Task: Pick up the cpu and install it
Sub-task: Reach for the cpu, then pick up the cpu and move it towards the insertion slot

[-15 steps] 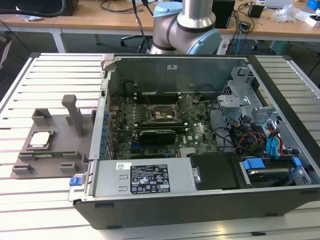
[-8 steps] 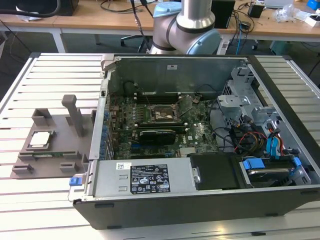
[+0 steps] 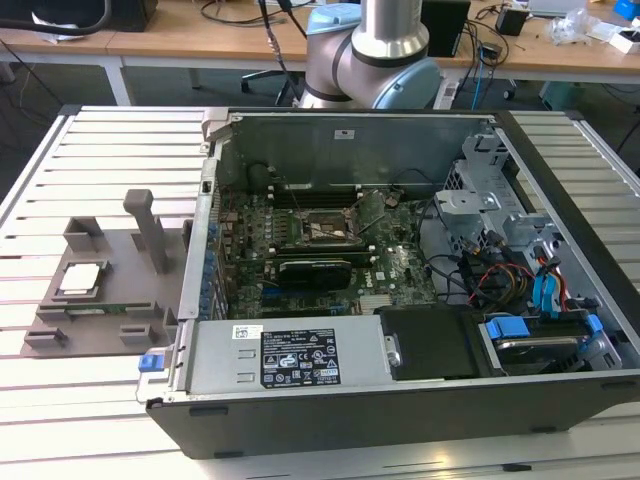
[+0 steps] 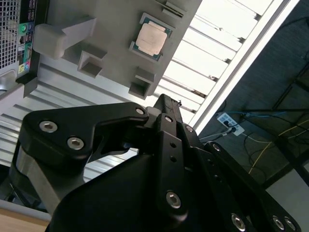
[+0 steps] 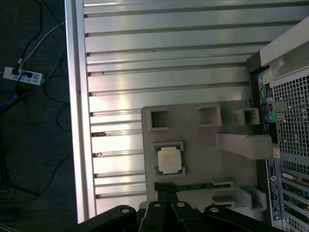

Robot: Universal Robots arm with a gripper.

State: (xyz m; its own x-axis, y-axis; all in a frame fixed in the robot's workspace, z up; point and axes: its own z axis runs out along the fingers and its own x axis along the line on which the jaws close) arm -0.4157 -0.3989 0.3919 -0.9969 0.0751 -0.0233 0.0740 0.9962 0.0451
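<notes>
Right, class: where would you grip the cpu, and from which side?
Pinch two opposite edges of the cpu, coming from straight above: it lies flat, metal top up, in a raised frame on the grey fixture plate, so sideways approaches look blocked.

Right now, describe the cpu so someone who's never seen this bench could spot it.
Find the open computer case; a grey fixture plate lies beside it, toward the exterior view's left. The cpu sits in a square recess on that plate, the sole flat, silvery square among grey blocks.
</notes>
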